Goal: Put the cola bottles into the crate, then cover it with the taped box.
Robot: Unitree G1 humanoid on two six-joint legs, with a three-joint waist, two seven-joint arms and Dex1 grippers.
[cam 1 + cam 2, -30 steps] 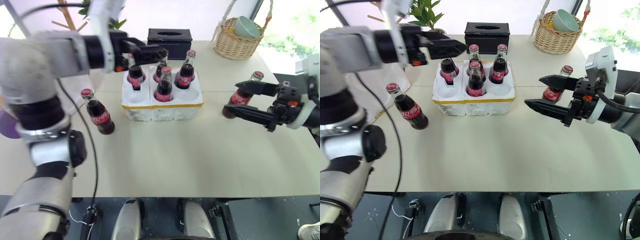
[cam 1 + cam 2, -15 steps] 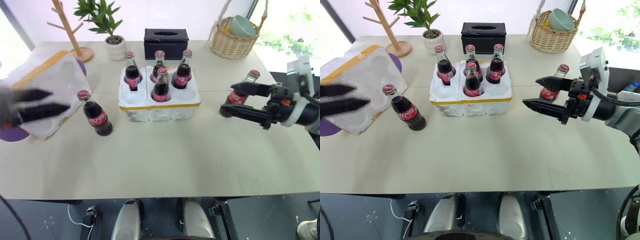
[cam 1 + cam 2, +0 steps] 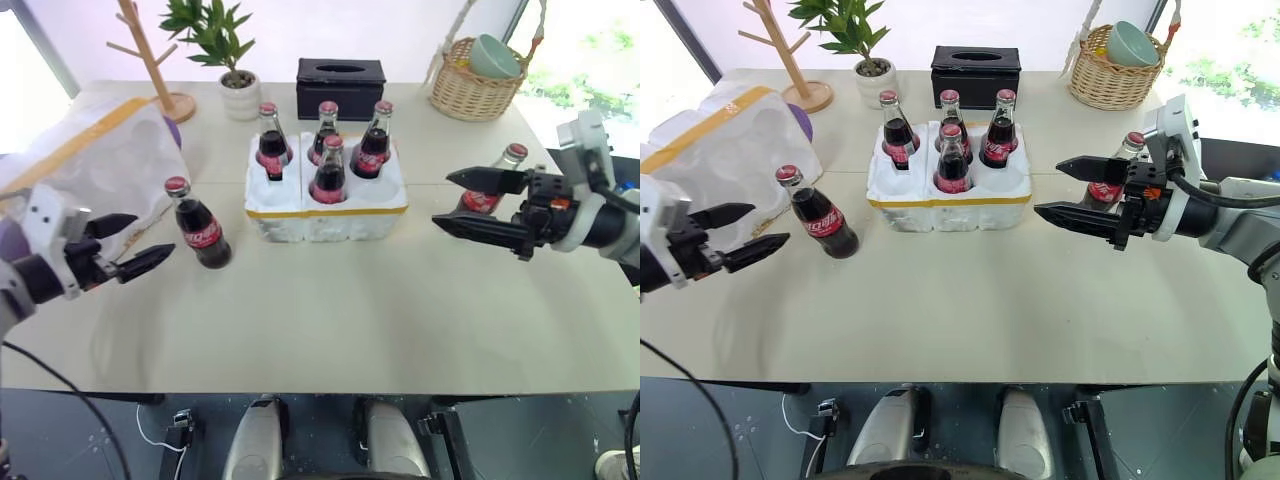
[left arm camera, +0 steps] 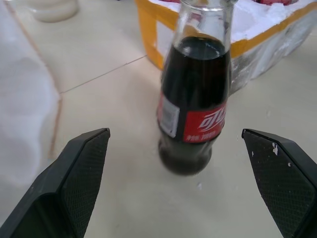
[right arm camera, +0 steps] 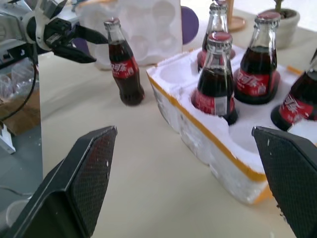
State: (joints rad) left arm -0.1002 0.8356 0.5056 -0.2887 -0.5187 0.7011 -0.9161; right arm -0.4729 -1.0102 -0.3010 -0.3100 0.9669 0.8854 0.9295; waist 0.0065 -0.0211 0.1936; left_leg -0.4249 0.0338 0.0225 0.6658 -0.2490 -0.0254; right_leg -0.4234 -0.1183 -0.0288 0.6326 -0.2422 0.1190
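**Left gripper** [image 3: 130, 246]: lower left of the head view. Fingers spread wide, holding nothing, aimed level at the loose bottle just beside them. Judged lined up for a side grasp on the bottle's body.

**Right gripper** [image 3: 478, 202]: right of centre in the head view. Fingers spread wide, one above the other, empty. A second loose bottle stands behind them. Judged waiting near it for its own pick.

**Loose cola bottle, left** [image 3: 200, 224]: upright on the table, left of the crate, apart from it. The left wrist view puts it centred between the two finger pads [image 4: 74, 173], untouched, label facing the camera.

**Loose cola bottle, right** [image 3: 490, 190]: right of the crate, partly hidden by the right gripper's fingers; whether it leans or stands straight I cannot tell.

**Crate** [image 3: 330, 213]: centre of the head view, yellow band round its rim. Four cola bottles [image 3: 328, 172] stand in its wells; the two front wells look empty, presumably kept for the loose pair. The right wrist view shows one open well at the near corner plainly, and the left gripper with its bottle beyond.

**Taped box** [image 3: 100, 170]: upper left of the head view, tipped on its side with the hollow facing the table centre, set out of the way until covering time.

**Table** [image 3: 330, 320]: pale, carrying everything listed.
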